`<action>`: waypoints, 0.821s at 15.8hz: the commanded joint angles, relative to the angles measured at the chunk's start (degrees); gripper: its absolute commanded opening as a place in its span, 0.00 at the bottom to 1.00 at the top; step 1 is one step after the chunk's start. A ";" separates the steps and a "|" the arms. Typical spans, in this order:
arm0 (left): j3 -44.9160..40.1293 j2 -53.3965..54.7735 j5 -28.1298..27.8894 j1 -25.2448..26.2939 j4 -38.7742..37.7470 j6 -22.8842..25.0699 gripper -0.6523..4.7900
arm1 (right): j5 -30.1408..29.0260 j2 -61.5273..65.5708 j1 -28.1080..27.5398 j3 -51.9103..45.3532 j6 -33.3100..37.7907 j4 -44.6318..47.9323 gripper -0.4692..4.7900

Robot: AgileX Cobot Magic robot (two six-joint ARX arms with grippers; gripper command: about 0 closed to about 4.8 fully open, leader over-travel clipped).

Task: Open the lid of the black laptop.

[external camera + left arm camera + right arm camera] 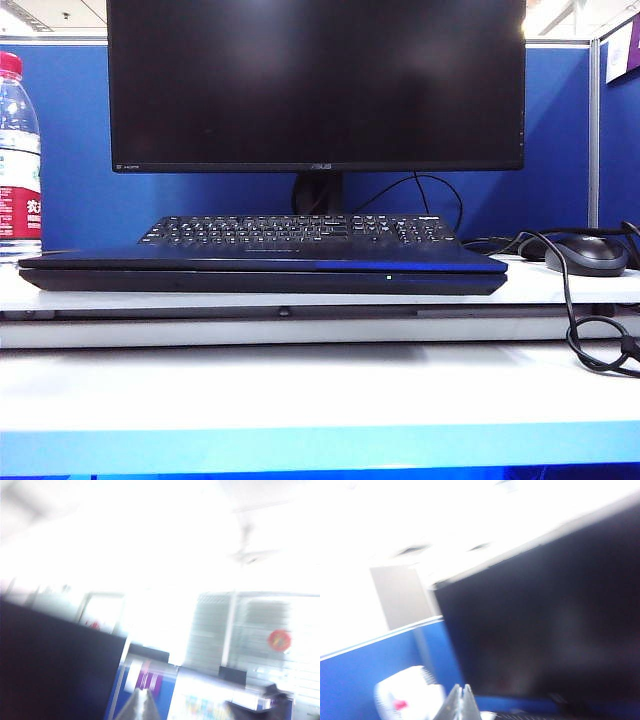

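Observation:
The black laptop point(262, 282) lies on the white table in the exterior view, wide and slim, with a tiny light on its front edge. Its lid point(260, 258) is down flat on the base and shows a bluish sheen. Neither gripper appears in the exterior view. In the left wrist view my left gripper point(142, 694) shows only as two grey fingertips pressed together, shut on nothing, aimed at blurred office background. My right gripper point(461, 689) is likewise shut and empty. The laptop is out of view in both wrist views.
A large ASUS monitor point(315, 85) stands behind a separate black keyboard point(300, 230). A water bottle point(18, 150) is at the far left, and a mouse point(585, 252) with a looping cable point(590, 335) is at the right. Blue partitions point(560, 150) close the back.

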 commanded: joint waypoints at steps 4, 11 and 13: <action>25.77 37.31 26.32 0.00 -20.52 4.85 0.13 | -19.89 30.84 6.34 26.49 -7.04 -25.73 0.09; 26.32 54.66 27.50 -3.56 -61.02 29.66 0.17 | -3.85 39.28 18.73 26.95 -26.18 -57.13 0.09; 26.32 54.64 20.37 -6.14 -71.56 37.55 0.17 | -2.10 39.34 21.03 26.84 -27.54 -61.96 0.09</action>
